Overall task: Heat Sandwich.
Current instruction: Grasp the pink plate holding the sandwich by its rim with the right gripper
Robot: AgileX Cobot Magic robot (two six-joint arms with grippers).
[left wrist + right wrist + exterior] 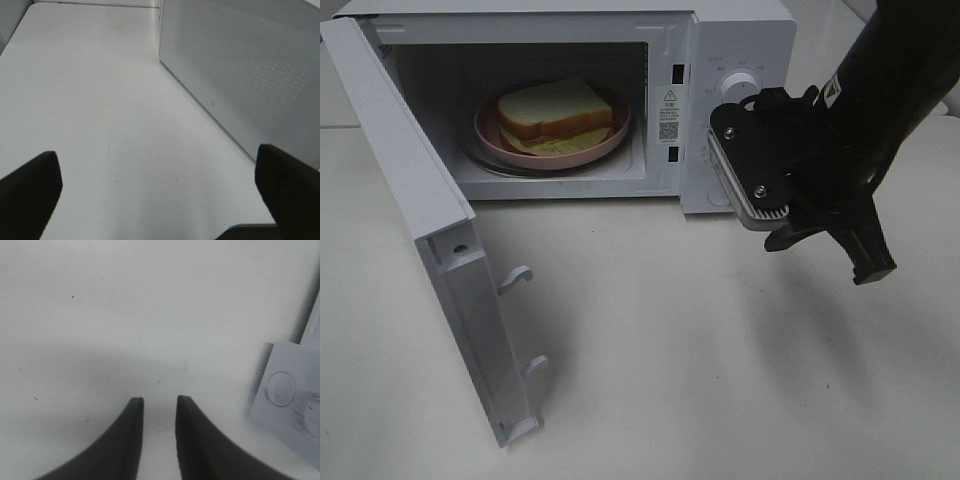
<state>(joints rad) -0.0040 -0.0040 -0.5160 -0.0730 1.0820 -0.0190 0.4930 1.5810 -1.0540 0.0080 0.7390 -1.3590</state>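
Observation:
The sandwich (pixel 552 105), white bread with tan crust and orange and yellow-green layers, lies on a round pink plate (pixel 616 135) inside the white microwave (pixel 740 40). The microwave's door (pixel 410 170) stands wide open to the left. My right gripper (pixel 872 268) hangs in front of the control panel, pointing down at the table; in the right wrist view (pixel 159 400) its fingers are almost together with nothing between them. My left gripper (pixel 157 157) is out of the exterior view; its fingers are wide apart and empty over the table beside the door's perforated outer face (pixel 240 65).
The microwave's upper knob (pixel 740 85) shows just left of my right arm, and the panel also shows in the right wrist view (pixel 280 389). Two door latch hooks (pixel 517 277) stick out from the open door's edge. The white table (pixel 670 350) spreads in front.

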